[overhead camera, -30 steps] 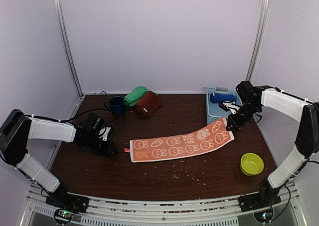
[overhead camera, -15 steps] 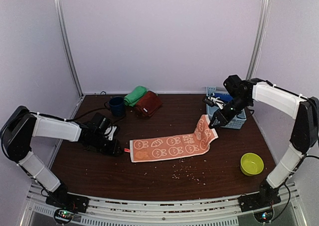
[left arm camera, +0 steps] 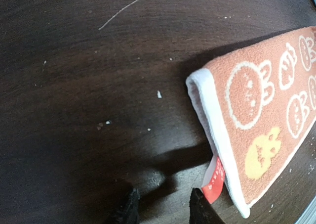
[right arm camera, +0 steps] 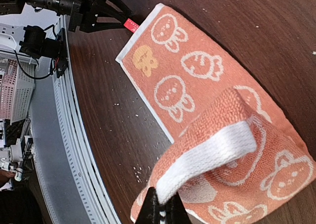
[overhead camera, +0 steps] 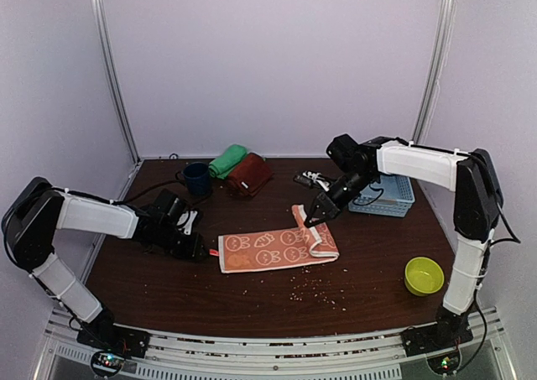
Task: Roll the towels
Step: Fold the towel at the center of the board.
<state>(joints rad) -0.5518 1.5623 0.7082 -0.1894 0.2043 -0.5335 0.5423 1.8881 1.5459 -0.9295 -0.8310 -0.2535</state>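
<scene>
On the right wrist cam, right gripper (right arm camera: 161, 210) is pinching the white hem (right arm camera: 212, 155) of the orange towel (right arm camera: 197, 98). Left wrist cam shows left gripper (left arm camera: 163, 210) with fingers apart, empty, beside the red tag (left arm camera: 213, 180).

Right end effector (overhead camera: 312, 220) folded orange towel (overhead camera: 265, 251) leftward.

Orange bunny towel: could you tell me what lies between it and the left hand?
Only the orange towel's red label, over bare table beside the left hand, as the left wrist view shows.
</scene>
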